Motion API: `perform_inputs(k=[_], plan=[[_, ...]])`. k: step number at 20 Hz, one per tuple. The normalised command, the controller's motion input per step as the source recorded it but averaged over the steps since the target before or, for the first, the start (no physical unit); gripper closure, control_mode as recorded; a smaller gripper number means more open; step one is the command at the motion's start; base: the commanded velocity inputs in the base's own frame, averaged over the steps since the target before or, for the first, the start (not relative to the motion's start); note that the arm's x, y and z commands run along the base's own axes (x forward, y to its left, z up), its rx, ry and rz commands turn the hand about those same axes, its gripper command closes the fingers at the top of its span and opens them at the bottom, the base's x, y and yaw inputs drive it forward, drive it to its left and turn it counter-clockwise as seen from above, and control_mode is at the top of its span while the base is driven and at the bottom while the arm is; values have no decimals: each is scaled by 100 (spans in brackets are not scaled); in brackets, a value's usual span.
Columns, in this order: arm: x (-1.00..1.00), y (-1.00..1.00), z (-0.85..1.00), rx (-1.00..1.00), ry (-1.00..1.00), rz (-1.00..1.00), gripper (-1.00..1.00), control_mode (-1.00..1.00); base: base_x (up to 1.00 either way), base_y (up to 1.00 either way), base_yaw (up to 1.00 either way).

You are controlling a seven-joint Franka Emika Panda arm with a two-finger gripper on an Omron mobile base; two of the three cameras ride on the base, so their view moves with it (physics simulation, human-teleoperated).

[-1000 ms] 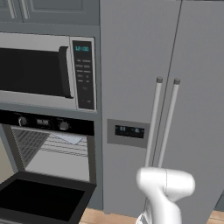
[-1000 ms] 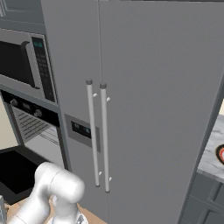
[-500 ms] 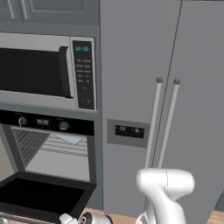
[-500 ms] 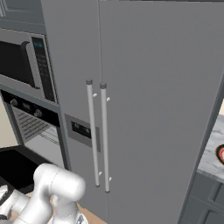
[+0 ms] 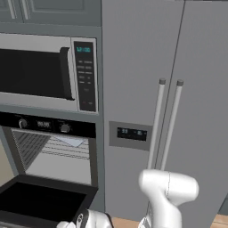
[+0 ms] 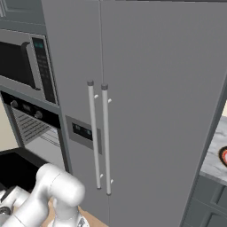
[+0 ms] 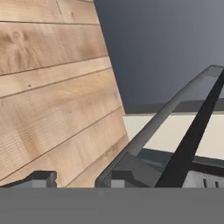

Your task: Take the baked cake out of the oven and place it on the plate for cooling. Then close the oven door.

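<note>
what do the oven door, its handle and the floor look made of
Oven door: looks like black glass, smooth and flat, faintly glossy. Handle: seems brushed grey metal, a plain matte bar. Floor: light wood planks, with visible grain, knots and seams. All rendered, so judged by look alone.

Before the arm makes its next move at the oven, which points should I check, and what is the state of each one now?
1. Oven door is down and open: ok.
2. Bar handle of the door lies close in front of the tool, as the hand view shows: ok.
3. Tool is closed on the handle: cannot tell; the fingertips barely show at the bottom edge.
4. Baked cake is out of the oven: cannot tell; the rack shows a pale tray and no cake.
5. Plate is ready on the counter at the right: cannot tell; something round lies at the edge there.
</note>
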Motion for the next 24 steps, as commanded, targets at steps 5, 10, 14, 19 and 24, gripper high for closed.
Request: perform_inputs(k=[5,10,14,19,24], plan=[[38,-30,-63,-13,-57,-28,-100,-100,0,0,0],[50,-23,-11,-13,-48,-27,-100,-100,0,0,0],[39,-8,0,-18,-46,-32,-100,-100,0,0,0],[32,0,0,-12,-43,-44,-100,-100,0,0,0],[32,0,0,-9,-47,-45,-100,-100,0,0,0]])
